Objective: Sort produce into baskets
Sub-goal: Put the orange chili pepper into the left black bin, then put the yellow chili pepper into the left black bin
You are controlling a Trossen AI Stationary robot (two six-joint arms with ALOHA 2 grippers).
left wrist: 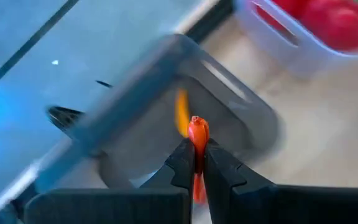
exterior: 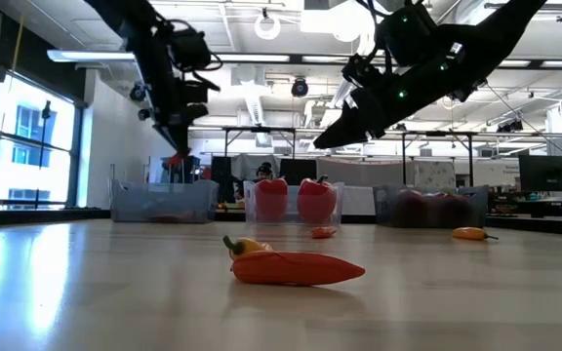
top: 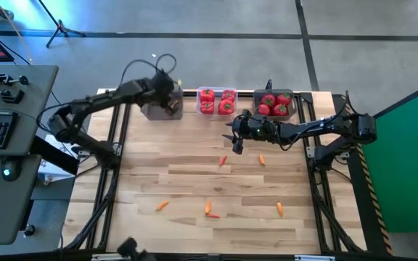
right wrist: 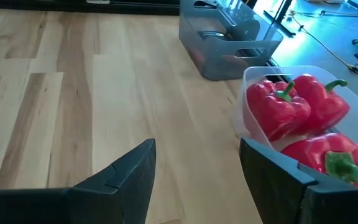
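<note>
My left gripper [left wrist: 196, 163] hangs over the grey bin [top: 161, 109] at the far left of the row along the table's far edge, fingers pinched tight on a small red-orange chili pepper [left wrist: 197, 134], which stands up between the fingertips directly above the bin's open mouth. Another orange pepper [left wrist: 181, 111] shows inside that bin.

Just beside it to the right sits the clear bin [top: 217, 101], filled with red bell peppers [right wrist: 277, 104]. Next along stands the second grey bin [top: 274, 103], holding round red tomatoes [top: 268, 100].

My right gripper [right wrist: 196, 163] hovers above the wood in front of the clear bin and the tomato bin, fingers spread wide with nothing between them.

More small red and orange peppers lie scattered on the wooden table [top: 194, 181]: two [top: 223, 161] mid-table just below my right gripper, and four [top: 210, 209] nearer the front edge, an orange one and a red one touching.
</note>
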